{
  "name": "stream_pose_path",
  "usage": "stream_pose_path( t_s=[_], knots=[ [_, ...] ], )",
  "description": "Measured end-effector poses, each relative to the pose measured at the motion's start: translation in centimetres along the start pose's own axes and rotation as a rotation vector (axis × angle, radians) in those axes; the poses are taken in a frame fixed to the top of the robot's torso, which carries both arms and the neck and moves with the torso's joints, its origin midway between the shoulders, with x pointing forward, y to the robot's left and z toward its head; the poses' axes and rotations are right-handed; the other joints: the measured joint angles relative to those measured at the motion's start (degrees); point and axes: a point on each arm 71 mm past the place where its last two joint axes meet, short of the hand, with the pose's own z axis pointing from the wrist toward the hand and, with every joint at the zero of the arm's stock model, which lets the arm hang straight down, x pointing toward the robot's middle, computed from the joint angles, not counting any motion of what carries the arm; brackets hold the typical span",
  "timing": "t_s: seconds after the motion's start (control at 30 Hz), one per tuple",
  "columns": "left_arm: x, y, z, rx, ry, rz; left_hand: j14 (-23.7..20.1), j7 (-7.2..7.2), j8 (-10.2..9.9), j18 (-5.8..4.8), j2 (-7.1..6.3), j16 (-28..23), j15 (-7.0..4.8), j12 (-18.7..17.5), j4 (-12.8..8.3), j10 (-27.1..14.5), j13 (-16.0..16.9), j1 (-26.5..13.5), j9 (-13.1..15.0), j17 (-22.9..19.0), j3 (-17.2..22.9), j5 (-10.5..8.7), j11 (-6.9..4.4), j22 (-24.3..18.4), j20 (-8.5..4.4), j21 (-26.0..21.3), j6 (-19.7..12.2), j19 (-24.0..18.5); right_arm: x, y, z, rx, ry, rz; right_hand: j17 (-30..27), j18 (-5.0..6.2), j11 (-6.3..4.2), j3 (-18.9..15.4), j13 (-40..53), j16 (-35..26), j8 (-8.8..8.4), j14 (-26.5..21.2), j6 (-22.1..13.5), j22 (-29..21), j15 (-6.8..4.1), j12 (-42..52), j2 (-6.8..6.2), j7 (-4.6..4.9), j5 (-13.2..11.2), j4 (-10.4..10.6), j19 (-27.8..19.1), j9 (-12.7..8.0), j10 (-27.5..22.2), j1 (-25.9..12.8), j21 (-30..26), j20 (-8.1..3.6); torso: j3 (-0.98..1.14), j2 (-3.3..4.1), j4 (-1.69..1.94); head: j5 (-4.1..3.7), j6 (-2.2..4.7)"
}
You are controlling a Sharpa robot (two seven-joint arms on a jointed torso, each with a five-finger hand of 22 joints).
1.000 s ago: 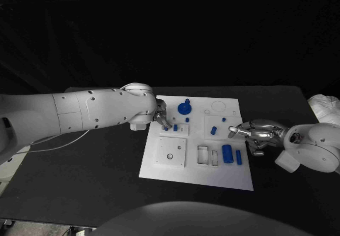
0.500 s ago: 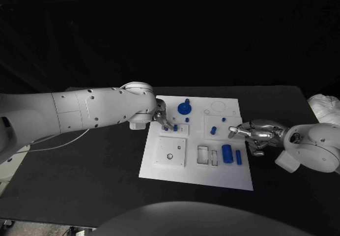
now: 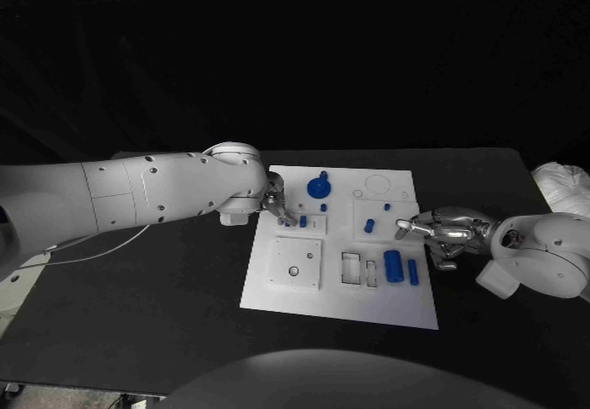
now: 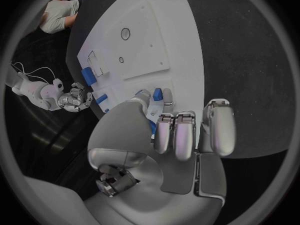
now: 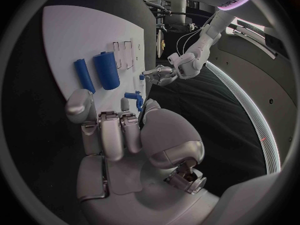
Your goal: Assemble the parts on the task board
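The left hand [image 3: 278,204] is down at the left edge of the white task board [image 3: 308,294], a little beyond its middle, fingertips over a small raised block where short blue pegs [image 3: 303,221] stand upright. In the left wrist view one blue peg [image 4: 157,94] sits just beyond the fingertips [image 4: 165,135], which are drawn close together side by side, with the thumb reaching toward the peg — whether it actually pinches it I cannot tell. The step in hand looks like seating or gripping that peg, and to do it well the hand ought to come straight down along the peg's axis, keep it upright, and press without dragging sideways against its neighbour, since the pegs stand close beside one another. The right hand [image 3: 442,232] hangs at the board's opposite edge, fingers curled in on nothing I can make out; just off its fingertips lie a thick blue cylinder [image 3: 394,265] and a thinner blue rod [image 3: 413,272], side by side and nearly parallel. Beyond the left fingers stands a round blue knob [image 3: 320,185], and between the two hands another small blue peg [image 3: 369,226] stands on a square plate. The parts are glossy, plain blue, smooth — likely slippery under metal fingers, so a firm, centred grip would serve best.
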Motion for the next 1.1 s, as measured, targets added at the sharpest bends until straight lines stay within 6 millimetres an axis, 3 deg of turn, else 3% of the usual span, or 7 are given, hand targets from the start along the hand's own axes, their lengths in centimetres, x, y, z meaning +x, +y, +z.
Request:
stream_pose_path(
  t_s=[0.17, 0.33, 0.5, 0.67, 0.87, 1.0, 1.1],
  knots=[
    [0.0, 0.6, -0.2, 0.002, -0.001, -0.005, 0.0, -0.26, 0.02, -0.01, -0.4, 0.0, 0.0, -0.34, -0.16, 0.0, 0.0, 1.43, -0.01, 0.0, -0.16, 0.25, 0.0, 0.0, 0.0, 0.0, -0.38, 0.0, 0.0, 0.0, 0.0, 0.001, -0.001, 0.001, 0.0, 0.0, 0.0, 0.0, 0.0, 0.0, 0.0, -0.12, 0.0, 0.0, -0.12, 0.0, 0.0, 0.0, 0.0, 0.0, 0.0, 0.0, 0.0, 0.0, 0.0, 0.0, 0.0, -0.02, 0.0, -0.13, 0.0],
    [-0.2, 1.5, -0.6, 0.01, -0.018, -0.018, 0.0, 1.17, 1.22, -0.02, -0.41, 0.0, 0.0, 0.07, 0.78, 0.0, 0.0, 1.97, -0.51, 0.0, -1.1, 0.62, 0.0, 0.0, 0.0, 0.51, -1.54, 0.0, 0.0, -0.1, 0.0, 0.002, -0.001, 0.001, 0.0, 0.0, 0.0, 0.0, 0.0, 0.0, 0.0, -0.12, 0.0, -0.01, -0.12, 0.0, 0.0, 0.0, 0.0, 0.0, 0.0, 0.0, 0.0, 0.0, 0.01, 0.0, 0.01, -0.02, 0.03, -0.26, 0.0],
    [-2.1, 1.3, -1.9, 0.052, -0.092, -0.051, 0.0, 1.11, 1.23, -0.03, -0.91, 0.0, 0.0, 0.33, 1.05, 0.0, 0.0, -2.39, -0.35, 0.0, -3.61, 0.22, 0.0, 0.0, 0.0, 0.68, -1.48, 0.0, -0.1, -0.1, 0.0, 0.002, -0.001, 0.001, 0.0, 0.0, 0.0, 0.0, 0.0, -0.23, 0.0, -0.11, 0.0, -0.01, -0.11, 0.01, -0.01, 0.0, 0.0, 0.0, 0.0, -0.05, 0.0, -0.01, 0.02, 0.0, 0.02, -0.01, 0.03, -0.3, 0.0],
    [-3.5, 2.2, -2.6, 0.071, -0.154, -0.095, 0.0, 1.1, 1.89, -0.04, -0.78, 0.0, 0.0, 0.33, 0.99, 0.0, 0.0, -5.51, -0.4, 0.04, -6.71, 3.31, 0.0, 0.0, -0.01, 0.68, -1.22, 0.0, -0.1, -0.1, 0.0, 0.003, -0.001, 0.001, 0.0, 0.0, 0.0, 0.0, 0.0, -0.23, 0.0, -0.11, 0.0, -0.01, -0.11, 0.02, -0.01, 0.0, 0.0, 0.0, 0.0, -0.05, 0.0, -0.01, 0.02, 0.0, 0.04, -0.04, 0.0, -0.34, 0.0],
    [-4.9, 3.2, -3.0, 0.13, -0.182, -0.192, 0.13, 1.32, 1.92, -0.07, -0.91, 0.0, 0.12, -0.33, 0.92, 0.05, -0.01, -5.6, -1.18, 0.04, -8.87, 3.94, 0.3, 0.0, 0.11, 0.68, -0.65, 0.12, -0.1, -0.2, -0.1, 0.006, -0.004, 0.001, -0.01, 0.0, 0.0, 0.0, 0.0, -0.23, 0.0, -0.1, 0.0, -0.01, -0.1, 0.03, -0.01, 0.0, 0.0, 0.0, 0.0, -0.05, 0.0, -0.01, 0.02, 0.0, 0.04, -0.05, 0.03, -0.72, 0.0],
    [-5.2, 3.4, -3.0, 0.192, -0.175, -0.262, 0.12, 1.62, 0.28, -0.09, -0.16, 0.0, 0.72, -1.71, -0.4, 0.0, -0.01, -0.32, -3.34, 0.04, -8.95, 4.97, 1.02, 0.0, 0.72, 0.01, -0.35, -0.1, -0.2, -0.2, -0.1, 0.007, -0.004, 0.001, -0.01, 0.0, 0.0, -0.01, 0.0, -0.23, 0.0, -0.1, 0.0, -0.01, -0.1, 0.03, -0.01, 0.0, 0.0, 0.0, 0.0, -0.05, 0.0, -0.01, 0.02, 0.0, 0.04, -0.04, 0.05, -0.84, 0.0],
    [-5.3, 3.0, -3.0, 0.261, -0.176, -0.306, 0.22, 1.86, -1.52, -0.1, 0.94, 0.0, 0.82, -4.67, -3.77, -0.48, 0.01, 9.91, -5.8, 0.04, -6.19, 6.89, 1.46, 0.0, 1.27, -0.88, -0.59, -0.65, -0.1, -0.2, 0.0, 0.007, -0.004, 0.001, 0.01, 0.0, 0.0, -0.01, 0.0, -0.23, 0.0, -0.1, 0.0, -0.01, -0.1, 0.03, -0.01, 0.0, 0.0, 0.0, 0.0, -0.05, 0.0, -0.01, 0.02, 0.0, 0.04, -0.04, 0.05, -0.88, 0.0]
  ],
)
